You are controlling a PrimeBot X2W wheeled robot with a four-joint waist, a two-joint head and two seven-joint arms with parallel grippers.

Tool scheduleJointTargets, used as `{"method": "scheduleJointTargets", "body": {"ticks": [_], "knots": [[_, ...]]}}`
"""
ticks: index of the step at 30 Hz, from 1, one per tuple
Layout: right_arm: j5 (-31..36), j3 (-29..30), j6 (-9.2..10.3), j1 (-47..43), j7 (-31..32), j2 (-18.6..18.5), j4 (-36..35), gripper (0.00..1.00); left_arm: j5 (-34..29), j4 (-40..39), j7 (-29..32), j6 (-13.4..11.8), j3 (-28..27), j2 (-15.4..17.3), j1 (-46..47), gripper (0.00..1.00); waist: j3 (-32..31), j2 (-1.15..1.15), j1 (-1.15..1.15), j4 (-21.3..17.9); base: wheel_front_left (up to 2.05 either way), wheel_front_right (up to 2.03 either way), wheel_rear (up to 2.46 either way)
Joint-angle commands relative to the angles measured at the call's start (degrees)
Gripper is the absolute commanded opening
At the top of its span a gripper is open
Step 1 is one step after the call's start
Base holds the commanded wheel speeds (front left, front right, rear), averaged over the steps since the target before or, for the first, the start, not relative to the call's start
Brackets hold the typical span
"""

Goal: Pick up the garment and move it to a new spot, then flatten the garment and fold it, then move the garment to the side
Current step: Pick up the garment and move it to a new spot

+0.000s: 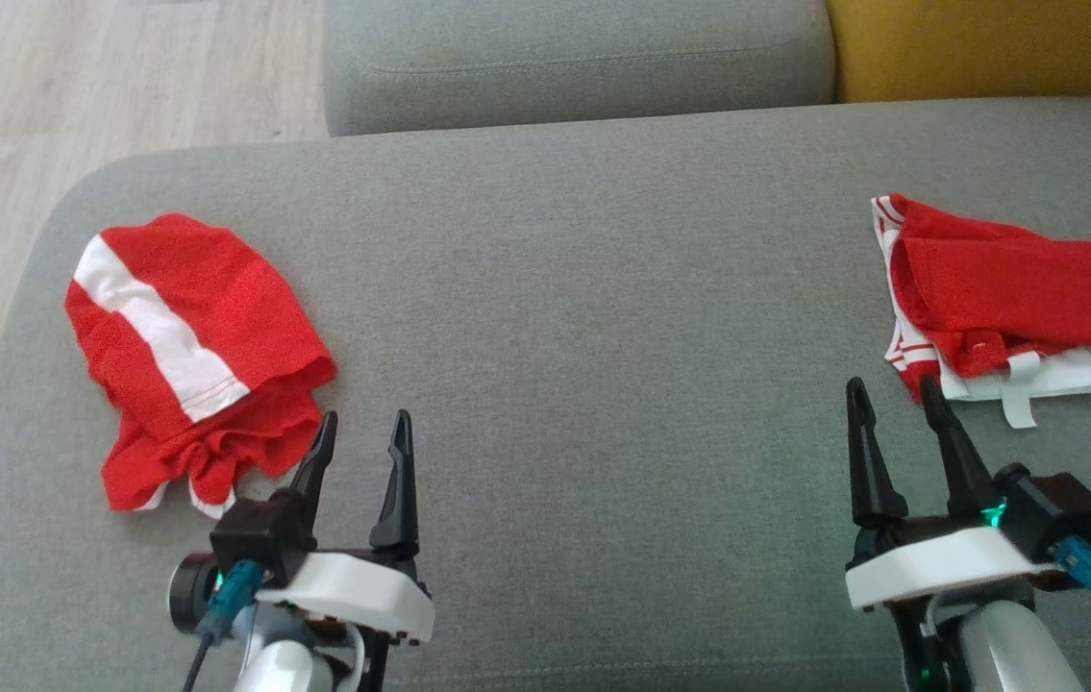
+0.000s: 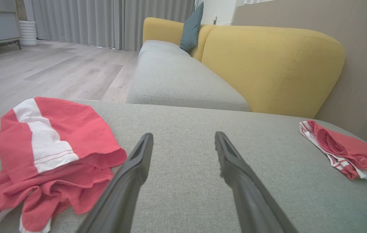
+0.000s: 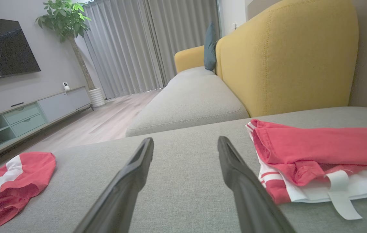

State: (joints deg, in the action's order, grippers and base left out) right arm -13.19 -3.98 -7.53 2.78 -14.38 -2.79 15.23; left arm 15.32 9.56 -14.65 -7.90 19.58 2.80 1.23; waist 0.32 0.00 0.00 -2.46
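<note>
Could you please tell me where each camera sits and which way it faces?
Head: on the head, looking down at the grey seat; left hand and right hand show.
Left wrist: along the left hand's fingers, toward the yellow backrest.
Right wrist: along the right hand's fingers, same way.
All share the crumpled garment and folded garment.

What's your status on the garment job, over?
Both open, empty: left gripper, right gripper. Beside left gripper, crumpled red garment, not gripped, on grey cushion. Far right, folded red garment. Nothing blocking.

Grey sofa seat (image 1: 603,288), yellow backrest (image 2: 274,64), teal cushion (image 2: 191,27), potted plant (image 3: 67,19), perhaps a television (image 3: 2,48)
</note>
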Motion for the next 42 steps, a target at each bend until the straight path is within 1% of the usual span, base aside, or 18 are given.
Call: {"method": "scheduleJointTargets", "body": {"ticks": [1,5,11,25,30,32,36,42], "knots": [[-0.17,-1.36,0.04,1.22,-0.61,-0.1,-1.67,1.0,0.66,-1.54,-0.35,-0.27,-1.71,0.08,2.01,1.0,-0.05,0.0,0.0,0.25,0.0,0.0,0.0],[-0.39,-2.05,0.04,1.2,-0.61,-0.09,-1.74,1.0,0.71,-1.59,-0.35,-0.35,-1.64,0.08,2.23,1.0,-0.2,0.0,0.0,1.82,0.0,0.0,0.0],[-0.89,-3.02,0.04,0.63,-0.62,-0.09,-1.74,1.0,0.48,-1.47,-0.35,-0.51,-2.22,0.08,2.11,1.0,-0.79,0.0,0.0,6.0,0.0,0.0,0.0],[-1.99,-4.94,0.04,-1.2,-0.62,-0.09,-1.6,1.0,-0.58,-1.13,-0.35,-0.32,-4.52,0.08,1.08,1.0,-2.16,0.0,0.0,19.71,0.0,0.0,0.0],[-2.56,-5.86,0.04,-1.59,-0.62,-0.09,-1.44,1.0,-0.73,-1.14,-0.35,-0.3,-5.27,0.08,0.4,1.0,-2.67,0.0,0.0,23.48,0.0,0.0,0.0],[-2.8,-6.12,0.04,-1.68,-0.62,-0.09,-1.36,1.0,-0.82,-1.22,-0.35,-0.26,-5.49,0.08,0.05,1.0,-2.82,0.0,0.0,24.55,0.0,0.0,0.0],[-3.09,-6.48,0.04,-1.73,-0.62,-0.09,-1.22,1.0,-1.07,-1.35,-0.35,-0.09,-5.94,0.08,-0.35,1.0,-2.91,0.0,0.0,25.47,0.0,0.0,0.0],[-3.39,-6.96,0.04,-1.8,-0.62,-0.09,-1.29,1.0,-1.29,-1.66,-0.35,0.14,-6.88,0.08,-0.43,1.0,-2.58,0.0,0.0,25.73,0.0,0.0,0.0]]}}
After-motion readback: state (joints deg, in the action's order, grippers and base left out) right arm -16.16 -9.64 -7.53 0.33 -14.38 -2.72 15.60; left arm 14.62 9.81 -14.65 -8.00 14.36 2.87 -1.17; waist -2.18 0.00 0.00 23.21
